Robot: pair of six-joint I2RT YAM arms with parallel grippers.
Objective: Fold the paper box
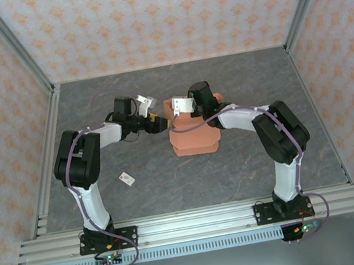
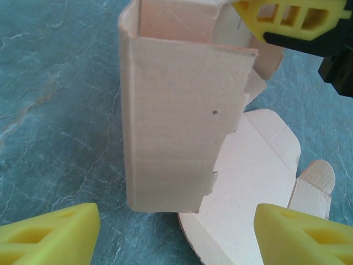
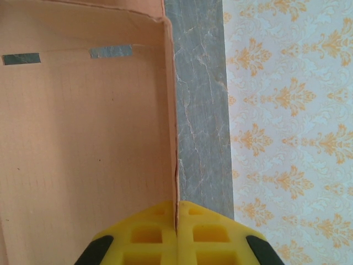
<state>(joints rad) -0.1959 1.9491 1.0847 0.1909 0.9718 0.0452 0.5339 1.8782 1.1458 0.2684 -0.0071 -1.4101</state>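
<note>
Now the right pincer (image 3: pixel 176 216) clamps an upright wall of the paper box (image 1: pixel 195 139); the left pincer (image 2: pixel 176 229), jaws apart, should push the facing wall squarely along its crease.

Nothing readable: the box (image 1: pixel 195 136) is plain, and the white tag (image 1: pixel 127 178) on the table (image 1: pixel 238 170) bears a red mark too small to read.

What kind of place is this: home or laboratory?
Probably a robot test cell: wallpapered panels in an aluminium frame enclose a grey marbled table, with an aluminium rail at its near edge.
</note>
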